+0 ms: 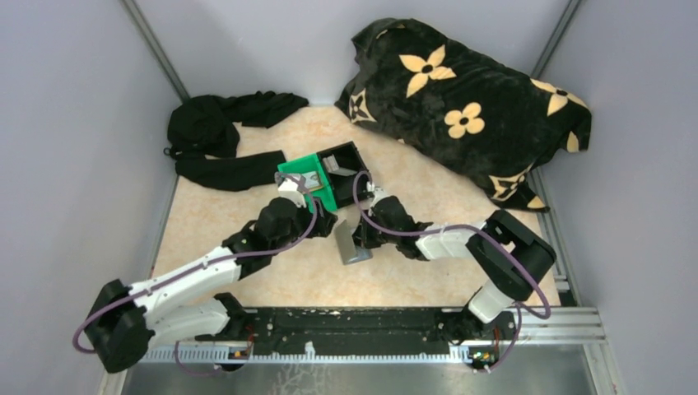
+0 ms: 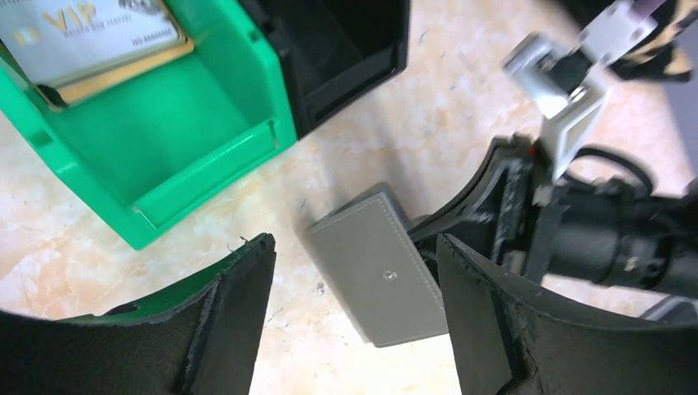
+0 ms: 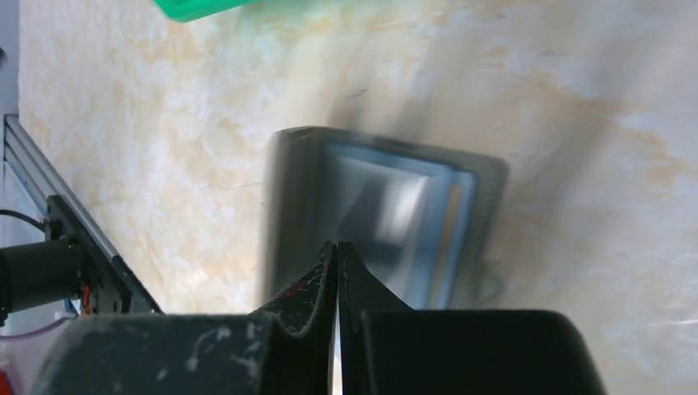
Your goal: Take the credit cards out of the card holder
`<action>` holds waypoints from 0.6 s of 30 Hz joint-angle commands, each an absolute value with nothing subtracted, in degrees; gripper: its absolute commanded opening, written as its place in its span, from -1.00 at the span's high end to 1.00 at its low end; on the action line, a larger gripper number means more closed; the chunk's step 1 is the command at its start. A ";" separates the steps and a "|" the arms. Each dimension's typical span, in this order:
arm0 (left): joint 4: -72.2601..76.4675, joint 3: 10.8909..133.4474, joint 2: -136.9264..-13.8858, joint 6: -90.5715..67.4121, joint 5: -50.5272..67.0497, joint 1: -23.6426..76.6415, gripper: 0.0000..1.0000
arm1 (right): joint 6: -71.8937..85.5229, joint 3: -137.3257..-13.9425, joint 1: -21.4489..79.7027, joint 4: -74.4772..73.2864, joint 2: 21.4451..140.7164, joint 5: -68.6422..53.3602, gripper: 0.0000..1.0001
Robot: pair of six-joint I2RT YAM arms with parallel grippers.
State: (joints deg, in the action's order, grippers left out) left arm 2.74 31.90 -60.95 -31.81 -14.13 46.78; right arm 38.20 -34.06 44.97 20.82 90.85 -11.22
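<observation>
Under both pincers spreads the marbled tabletop [image 1: 197, 214], and far beyond the right pincer [image 3: 337, 247] lies a heaped black blanket [image 1: 469, 99] with tan flowers. A crumpled black cloth [image 1: 218, 136] sits well beyond the left pincer [image 2: 354, 247] and to its left. Just ahead of that pincer stands the green bin [image 2: 206, 140], with the black bin [image 2: 346, 49] touching its right side. The left pincer's jaws stand wide apart, holding nothing. Between and below its tips rests the grey card holder [image 2: 379, 271] on the table. The right pincer's jaws are pressed together at the holder's edge – whether they nip a panel cannot be told. The credit cards [image 2: 90, 33] – a silvery one over a golden one – lie in the green bin, ahead and left of the left pincer.
</observation>
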 commanded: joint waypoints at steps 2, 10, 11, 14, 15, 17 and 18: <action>3.86 30.35 -54.01 -32.76 -15.73 46.93 -0.54 | 38.96 -38.36 53.90 18.58 86.28 1.38 1.00; 2.08 28.80 -50.40 -34.49 -16.11 47.00 -0.53 | 40.95 -46.43 62.96 16.55 91.70 3.66 1.00; 2.30 28.53 -50.39 -34.52 -16.23 46.97 -0.53 | 41.01 -46.88 63.32 16.64 93.33 3.15 1.00; 0.58 28.45 -50.71 -35.90 -17.03 47.02 -0.54 | 41.05 -46.58 63.72 18.73 98.77 1.17 1.00; -0.14 28.22 -50.59 -36.60 -17.47 47.01 -0.54 | 40.90 -46.31 63.76 19.58 99.96 0.38 1.00; 0.29 26.77 -50.02 -37.39 -18.39 47.00 -0.54 | 40.28 -46.27 63.72 20.67 102.06 -0.97 1.00; 0.46 25.84 -49.64 -37.81 -19.10 47.02 -0.54 | 39.77 -46.54 63.72 20.92 103.07 -1.42 1.00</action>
